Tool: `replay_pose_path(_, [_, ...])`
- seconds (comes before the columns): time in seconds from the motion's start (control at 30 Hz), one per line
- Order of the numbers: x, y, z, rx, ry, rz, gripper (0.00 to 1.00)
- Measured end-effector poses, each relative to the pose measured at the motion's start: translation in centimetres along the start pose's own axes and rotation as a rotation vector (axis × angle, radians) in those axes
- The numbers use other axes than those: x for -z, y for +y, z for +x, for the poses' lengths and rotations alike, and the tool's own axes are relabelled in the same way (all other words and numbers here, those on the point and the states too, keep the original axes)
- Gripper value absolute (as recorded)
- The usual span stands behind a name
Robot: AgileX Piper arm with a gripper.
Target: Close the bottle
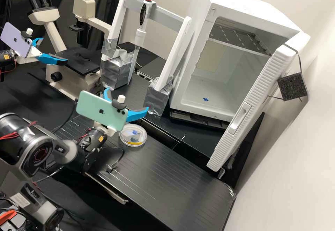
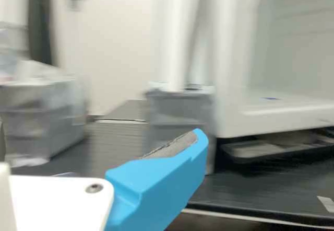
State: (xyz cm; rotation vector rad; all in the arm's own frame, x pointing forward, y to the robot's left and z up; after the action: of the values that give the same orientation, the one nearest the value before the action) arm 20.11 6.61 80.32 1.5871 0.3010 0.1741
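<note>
The round dish (image 1: 139,143) lies near and below the gripper (image 1: 127,98), spread wide and empty.

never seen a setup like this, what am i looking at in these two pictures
The high view comes from a fixed camera looking down on a black bench. The dark grey machine is a robot arm; its hand, with two blue fingers, is open and holds nothing. A pale green phone sits on it. The wrist view comes from a camera on that arm, so a blue finger looms large. On the bench are a round clear dish, a microscope, a white frame carrying a pipette, and an open white cabinet.
</note>
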Motion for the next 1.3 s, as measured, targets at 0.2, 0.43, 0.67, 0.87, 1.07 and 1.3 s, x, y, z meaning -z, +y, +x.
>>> replay_pose_path(0.2, [0.5, -2.9, -1.5, 0.118, 0.044, -0.046, 1.00])
replay_pose_path(0.43, [-0.3, -4.1, -2.0, 0.156, -0.012, -0.042, 1.00])
replay_pose_path(0.67, [-0.8, -4.4, -1.8, 0.169, -0.042, -0.037, 0.00])
replay_pose_path(0.87, [-0.9, -4.5, -1.8, 0.174, -0.047, -0.043, 0.00])
replay_pose_path(1.07, [-1.0, -4.5, -1.8, 0.174, -0.049, -0.042, 0.00])
replay_pose_path(1.3, [-0.9, -4.5, -1.8, 0.169, -0.044, -0.042, 0.00])
